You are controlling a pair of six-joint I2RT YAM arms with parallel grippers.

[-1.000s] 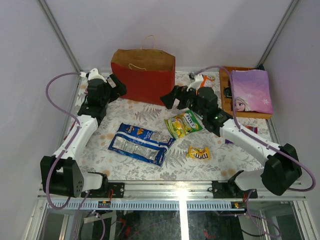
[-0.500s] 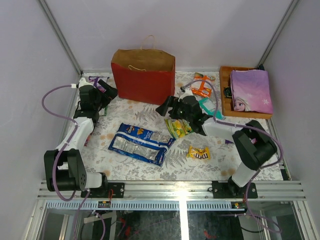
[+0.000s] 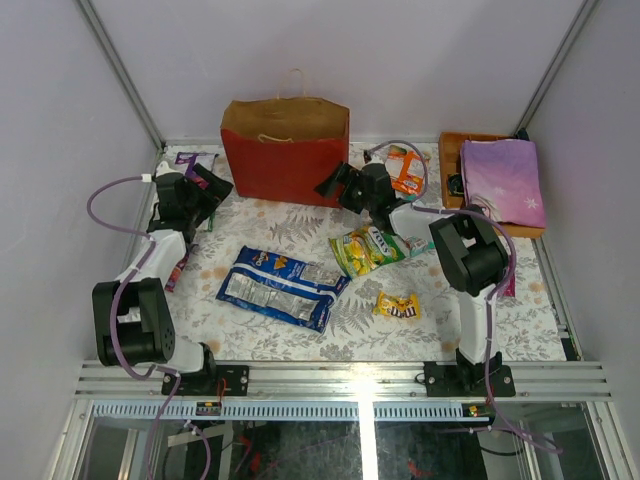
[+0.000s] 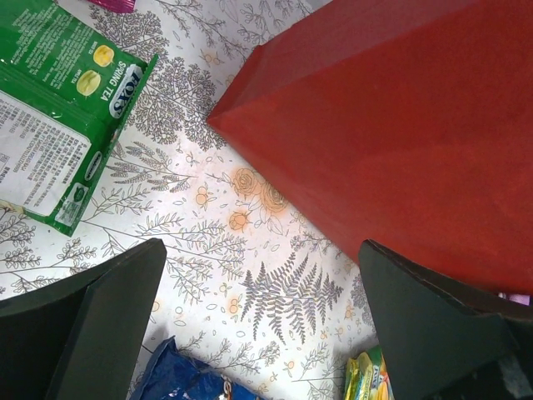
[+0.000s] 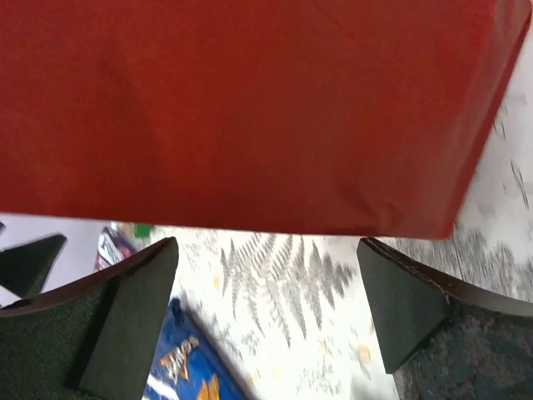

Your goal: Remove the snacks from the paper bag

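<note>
The red paper bag (image 3: 285,155) stands upright at the back of the table. It fills the top of the left wrist view (image 4: 400,125) and the right wrist view (image 5: 250,108). My left gripper (image 3: 212,188) is open and empty beside the bag's left front corner. My right gripper (image 3: 333,183) is open and empty at its right front corner. A long blue bag (image 3: 280,287), a yellow-green packet (image 3: 368,248) and a small yellow packet (image 3: 396,306) lie in front of the bag. An orange packet (image 3: 405,168) lies to its right. A green packet (image 4: 58,108) lies by the left gripper.
An orange wooden tray (image 3: 452,185) at the back right holds the flat purple princess item (image 3: 500,180). A purple packet (image 3: 195,160) lies at the back left. Metal frame rails edge the table. The inside of the bag is hidden.
My right arm has folded back and its gripper has come down to the bag's right front corner. My left gripper has drawn down and left, off the bag's side. The packets lie unmoved.
</note>
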